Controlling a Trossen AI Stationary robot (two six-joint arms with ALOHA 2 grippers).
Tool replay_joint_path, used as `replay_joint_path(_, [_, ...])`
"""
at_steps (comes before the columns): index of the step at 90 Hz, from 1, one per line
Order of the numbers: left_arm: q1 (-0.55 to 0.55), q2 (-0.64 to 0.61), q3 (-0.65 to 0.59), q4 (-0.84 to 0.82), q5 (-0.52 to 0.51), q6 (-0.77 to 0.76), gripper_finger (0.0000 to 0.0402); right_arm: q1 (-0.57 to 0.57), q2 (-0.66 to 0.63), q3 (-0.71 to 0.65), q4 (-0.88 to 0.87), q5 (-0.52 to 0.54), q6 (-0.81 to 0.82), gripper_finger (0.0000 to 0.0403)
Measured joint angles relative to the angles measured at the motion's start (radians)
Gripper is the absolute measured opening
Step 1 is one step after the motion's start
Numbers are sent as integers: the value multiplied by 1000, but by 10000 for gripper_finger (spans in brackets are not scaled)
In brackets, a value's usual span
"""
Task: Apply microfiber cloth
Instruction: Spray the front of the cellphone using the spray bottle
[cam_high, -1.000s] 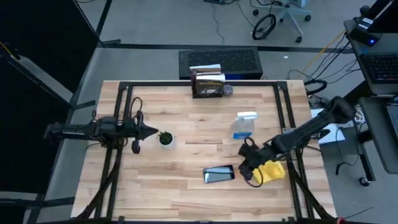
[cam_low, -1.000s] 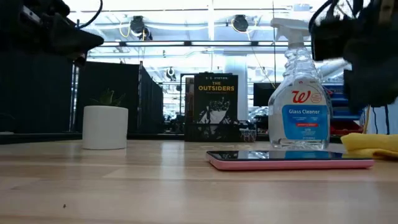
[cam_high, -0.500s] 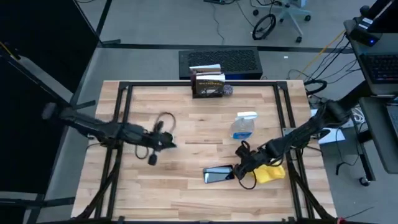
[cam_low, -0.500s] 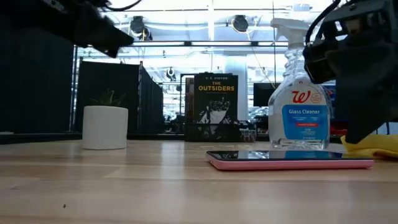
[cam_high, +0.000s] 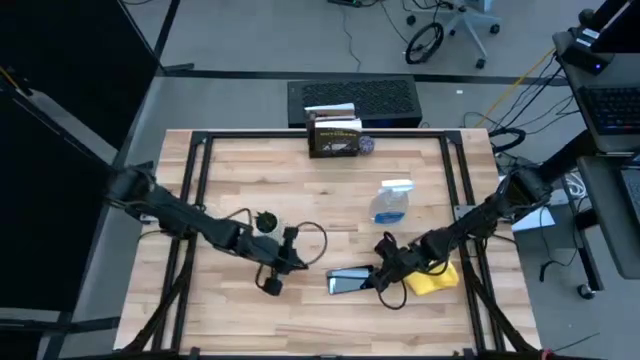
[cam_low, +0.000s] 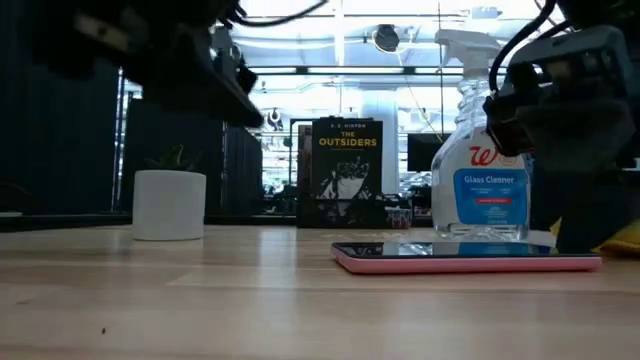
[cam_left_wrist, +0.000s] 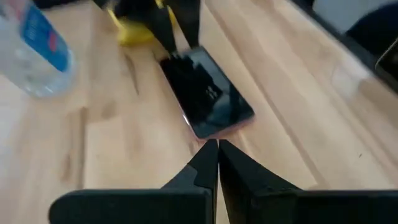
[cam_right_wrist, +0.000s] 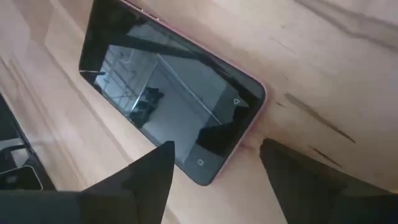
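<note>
Beside the phone (cam_high: 351, 281), the right hand (cam_high: 381, 279) is open, cloth (cam_high: 432, 280) behind it. Left hand (cam_left_wrist: 217, 160) is closed. Next: left hand reaches to phone.

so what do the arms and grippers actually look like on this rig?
Both arms are dark, slender, jointed links with loose black cables looping near the wrists. The left gripper has two matte black fingers tapering to narrow tips on a wide black bar. The right gripper has broader, flat dark fingers. No markings are readable.
</note>
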Motion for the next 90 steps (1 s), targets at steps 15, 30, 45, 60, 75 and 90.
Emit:
replay_joint_path(15, [-2, 95, 37, 17, 0, -5, 0, 0, 0, 0, 1, 3, 11, 231])
replay_joint_path(30, [-1, 193, 77, 43, 10, -153, 0, 0, 1, 0, 1, 6, 34, 231])
replay_joint_path(45, [-6, 264, 119, 42, 16, -185, 0, 1, 1, 0, 1, 29, 60, 231])
replay_joint_path(60, [-27, 324, 167, 46, 27, -184, 0, 1, 1, 0, 1, 34, 89, 231])
replay_joint_path(75, [-32, 363, 182, 43, 28, -184, 0, 1, 3, 0, -5, 53, 113, 231])
replay_joint_path(90, [-32, 368, 183, 49, 27, -184, 0, 3, 35, 2, 1, 54, 145, 231])
